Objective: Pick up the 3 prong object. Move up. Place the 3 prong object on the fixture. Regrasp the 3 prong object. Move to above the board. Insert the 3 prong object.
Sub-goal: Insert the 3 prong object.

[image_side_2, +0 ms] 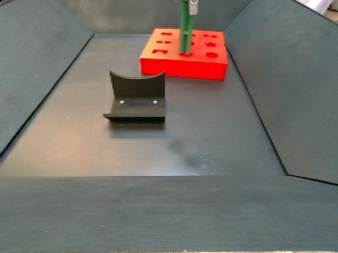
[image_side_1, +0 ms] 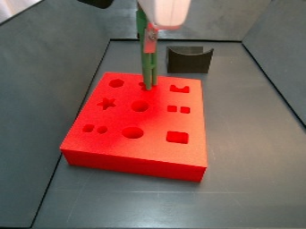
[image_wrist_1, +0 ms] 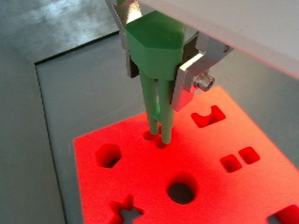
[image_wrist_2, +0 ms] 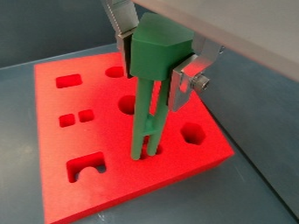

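Gripper [image_wrist_2: 158,66] over the board [image_side_1: 120,143], clamped on the 3 prong object [image_wrist_2: 149,109].

Held upright, the green piece has its prong tips touching the board's top near a side edge in both wrist views. The fixture [image_side_2: 134,97] stands well apart on the floor.

The gripper [image_wrist_2: 158,52] points straight down from the wrist, its silver fingers [image_wrist_1: 191,63] clamped on the green 3 prong object [image_wrist_1: 156,52], which hangs upright between them. In a side view the gripper [image_side_1: 150,38] sits at 12 o'clock, under the white wrist housing [image_side_1: 167,12].
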Motion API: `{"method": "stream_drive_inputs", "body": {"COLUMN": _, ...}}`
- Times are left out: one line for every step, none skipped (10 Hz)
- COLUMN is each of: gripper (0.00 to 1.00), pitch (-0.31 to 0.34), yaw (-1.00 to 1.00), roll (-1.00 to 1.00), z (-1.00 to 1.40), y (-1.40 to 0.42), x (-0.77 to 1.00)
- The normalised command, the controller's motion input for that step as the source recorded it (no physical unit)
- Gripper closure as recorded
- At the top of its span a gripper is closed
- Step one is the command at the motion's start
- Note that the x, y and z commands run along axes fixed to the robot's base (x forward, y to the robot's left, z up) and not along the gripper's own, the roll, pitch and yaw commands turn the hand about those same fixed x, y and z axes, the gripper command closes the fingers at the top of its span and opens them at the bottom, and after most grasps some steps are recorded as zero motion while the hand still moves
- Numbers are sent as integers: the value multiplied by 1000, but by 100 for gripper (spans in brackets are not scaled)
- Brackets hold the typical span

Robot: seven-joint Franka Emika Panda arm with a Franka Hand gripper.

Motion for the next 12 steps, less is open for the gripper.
{"method": "stream_drive_inputs", "body": {"gripper": 100, "pitch": 47, "yaw": 389, "roll": 107, "z": -294, "y": -71, "x": 0}}
{"method": "stream_drive_inputs", "body": {"gripper": 100, "pitch": 0, "yaw": 369, "roll": 69, "z": -151, "y": 0, "x": -17}}
{"method": "stream_drive_inputs", "body": {"gripper": 100, "pitch": 0, "yaw": 357, "roll": 74, "z": -54, "y": 86, "x": -246}}
{"method": "stream_drive_inputs", "body": {"gripper": 100, "pitch": 0, "yaw": 323, "roll": 127, "z": 0, "y": 0, "x": -454}}
{"method": "stream_drive_inputs", "body": {"gripper": 100, "pitch": 0, "yaw": 97, "roll": 76, "z": 0, "y": 0, "x": -166}}
{"method": "stream_drive_inputs", "body": {"gripper": 100, "pitch": 0, "yaw": 0, "roll": 87, "z": 0, "y": 0, "x": -77}}
{"method": "stream_drive_inputs", "body": {"gripper": 100, "pitch": 31, "yaw": 0, "roll": 114, "z": 0, "y": 0, "x": 0}}
{"method": "stream_drive_inputs", "body": {"gripper": 100, "pitch": 30, "yaw": -57, "roll": 111, "z": 0, "y": -94, "x": 0}}
{"method": "stream_drive_inputs", "body": {"gripper": 100, "pitch": 83, "yaw": -97, "roll": 114, "z": 29, "y": -80, "x": 197}}
{"method": "stream_drive_inputs", "body": {"gripper": 100, "pitch": 103, "yaw": -117, "roll": 63, "z": 6, "y": 0, "x": 331}}
{"method": "stream_drive_inputs", "body": {"gripper": 100, "pitch": 270, "yaw": -189, "roll": 46, "z": 3, "y": 0, "x": 431}}
{"method": "stream_drive_inputs", "body": {"gripper": 100, "pitch": 403, "yaw": -277, "roll": 29, "z": 0, "y": 0, "x": 237}}
